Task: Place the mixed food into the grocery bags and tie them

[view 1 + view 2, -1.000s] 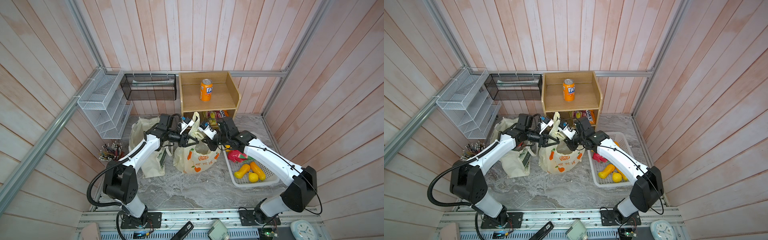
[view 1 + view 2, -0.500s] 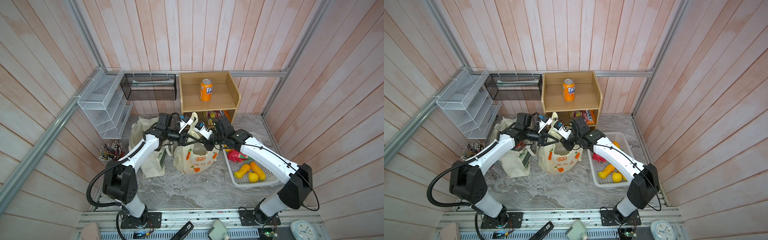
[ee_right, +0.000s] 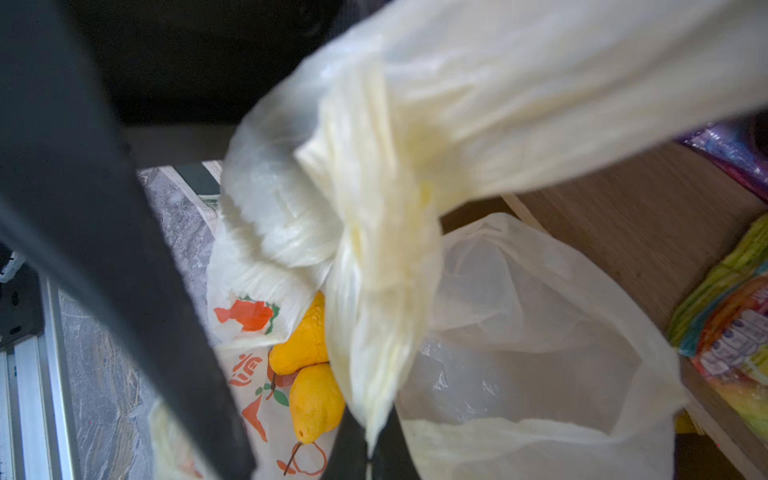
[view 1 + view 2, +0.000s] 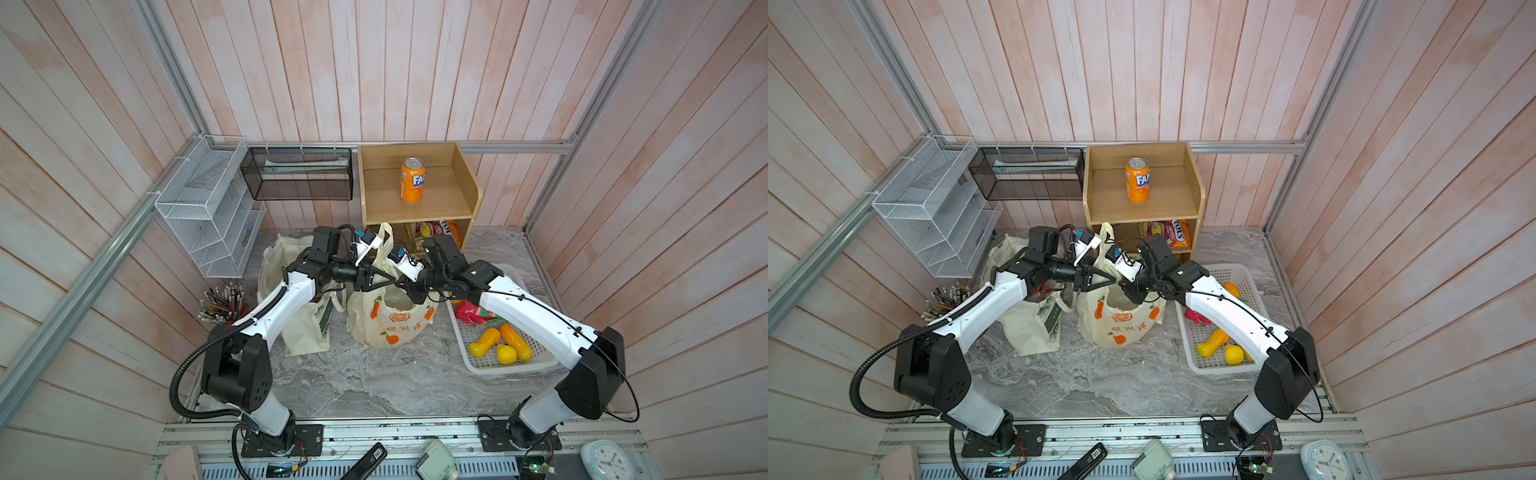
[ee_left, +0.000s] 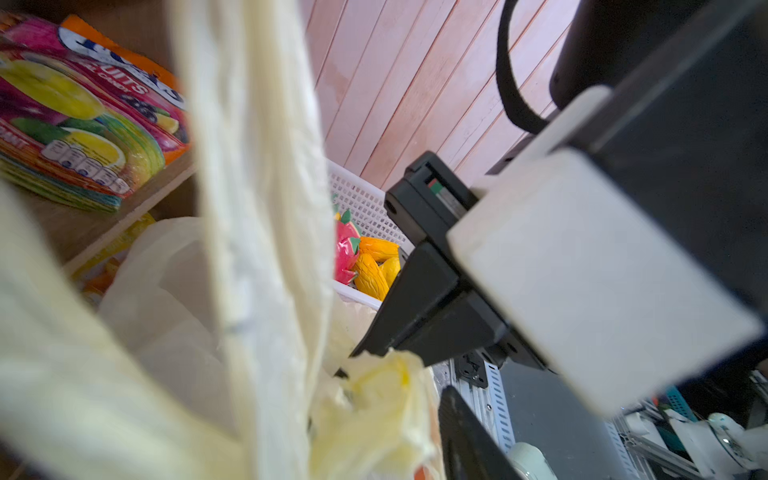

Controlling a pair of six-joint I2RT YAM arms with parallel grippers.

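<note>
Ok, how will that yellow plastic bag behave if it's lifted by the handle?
Likely floppy: the plastic bag is thin and crumpled, its handle bunched in the shut right end effector. It probably sags around the toy fruits inside and swings.

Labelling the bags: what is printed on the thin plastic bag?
Orange fruits and orange lettering on the pale-yellow plastic bag, clearest in a top view.

Right end effector [image 5: 349, 363] pinched, left end effector [image 4: 1112, 278] parted.
</note>
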